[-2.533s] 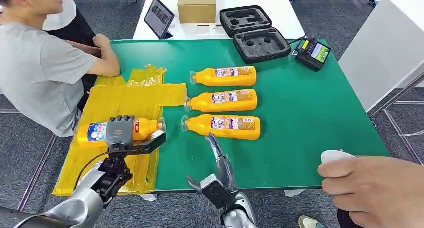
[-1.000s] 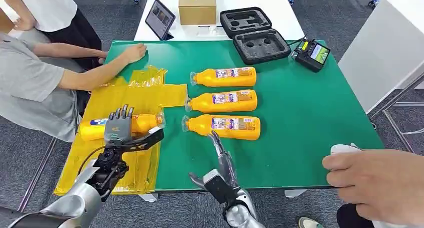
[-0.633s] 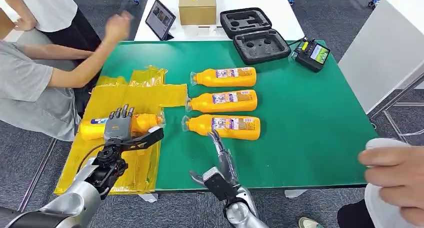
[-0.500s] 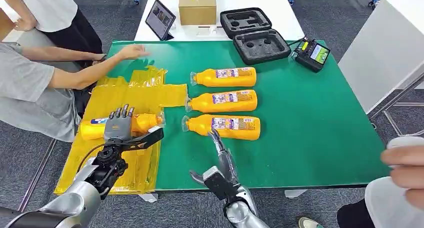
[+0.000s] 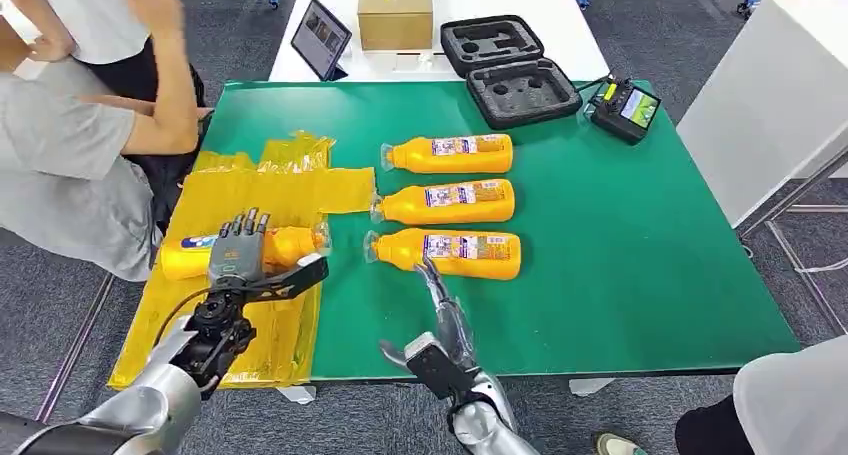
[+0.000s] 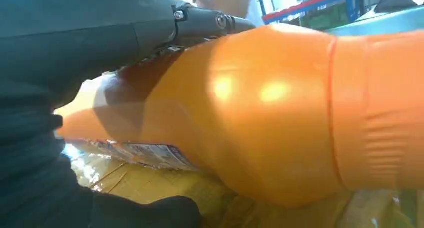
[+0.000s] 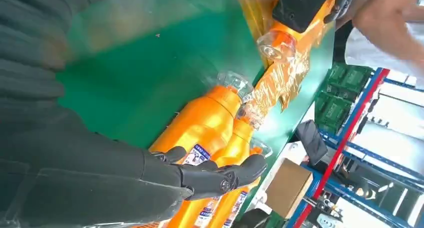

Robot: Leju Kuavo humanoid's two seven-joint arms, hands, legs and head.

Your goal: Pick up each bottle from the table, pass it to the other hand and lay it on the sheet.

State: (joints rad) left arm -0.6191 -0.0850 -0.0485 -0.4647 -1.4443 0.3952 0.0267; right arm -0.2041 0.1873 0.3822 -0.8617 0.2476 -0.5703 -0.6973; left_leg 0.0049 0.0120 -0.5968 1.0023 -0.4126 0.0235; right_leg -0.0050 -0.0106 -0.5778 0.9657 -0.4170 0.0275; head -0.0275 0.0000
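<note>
**A:** Head view first: which step is this? The left hand (image 5: 240, 250) lies over the orange plastic bottle with the clear cap (image 5: 190, 256), and that bottle lies on the crinkled yellow plastic sheet (image 5: 255, 190) at the left side of the green worktop (image 5: 620, 235).

**B:** I judge it the laying-down step, at the point of release. The fingers are stretched out flat above the bottle and the thumb is low on the bottle's near side. It looks more like resting on the bottle than gripping it.

**A:** The left wrist view shows a dark finger along the bottle's far side, so touching, yes. Whether any hold remains, I cannot tell.

**B:** And the right hand (image 5: 440, 315)?

**A:** Empty, fingers straight and apart, just short of the nearest orange bottle on the green (image 5: 455, 252). Two more orange bottles (image 5: 448, 201) lie beyond it in a row.

**B:** Then the next move calls for lifting the left hand off without rolling the bottle, and the right hand closing around the nearest one.
</note>
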